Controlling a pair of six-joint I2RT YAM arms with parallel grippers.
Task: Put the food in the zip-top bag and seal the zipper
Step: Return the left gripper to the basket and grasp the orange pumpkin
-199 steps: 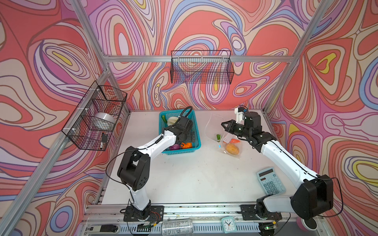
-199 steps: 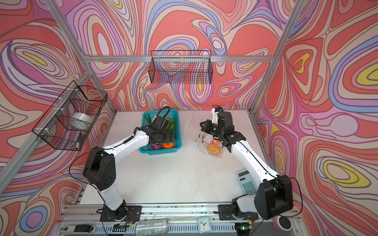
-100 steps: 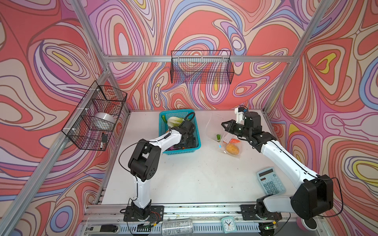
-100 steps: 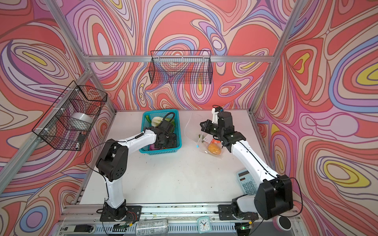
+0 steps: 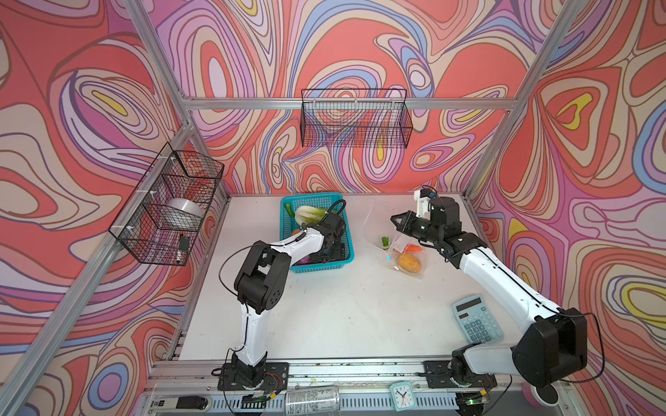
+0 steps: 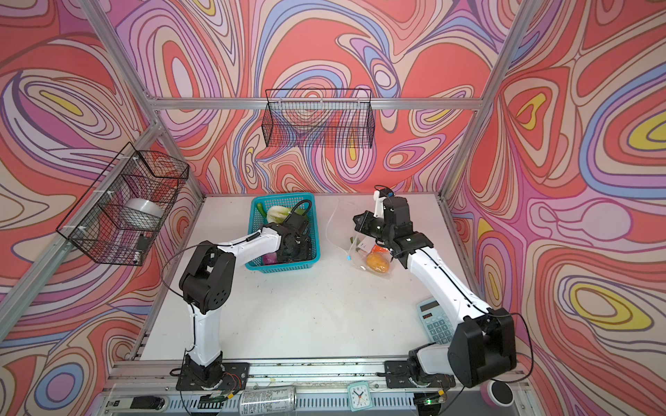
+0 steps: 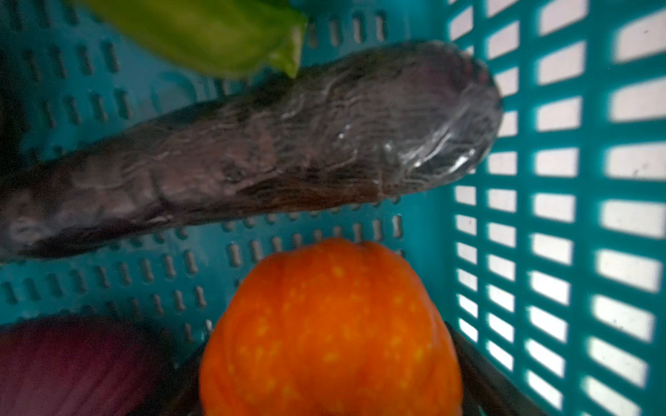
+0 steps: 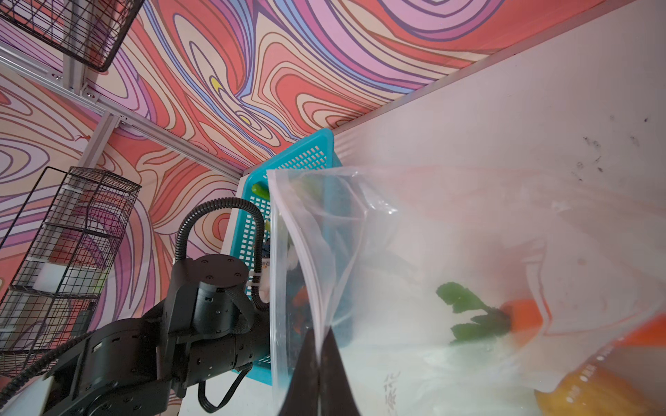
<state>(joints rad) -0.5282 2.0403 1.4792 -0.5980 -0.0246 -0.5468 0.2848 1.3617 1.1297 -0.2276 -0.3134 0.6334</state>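
My left gripper (image 7: 324, 363) is down inside the teal basket (image 5: 313, 196), its dark fingers (image 7: 479, 363) closing around the orange pumpkin (image 7: 331, 324). The dark eggplant (image 7: 288, 144), purple onion (image 7: 72, 367) and a green vegetable (image 7: 201, 32) lie around it; the cabbage (image 5: 306, 214) sits at the basket's far end. My right gripper (image 8: 319, 335) is shut on the mouth edge of the clear zip-top bag (image 8: 450, 234), holding it open and raised. Inside lie a carrot (image 5: 413, 247), a potato (image 5: 409, 262) and a small green piece (image 5: 385, 240). The zipper's light-blue slider (image 5: 388, 258) hangs at the mouth's near end.
A light-blue calculator (image 5: 477, 318) lies at the right, under the right forearm. Black wire baskets hang on the left wall (image 5: 165, 205) and back wall (image 5: 355, 119). A small clock (image 5: 402, 396) and a can (image 5: 311, 398) sit on the front rail.
The left arm folded up and its gripper dropped deeper into the basket, jaws narrowing around the pumpkin. The right arm and bag have stayed put.
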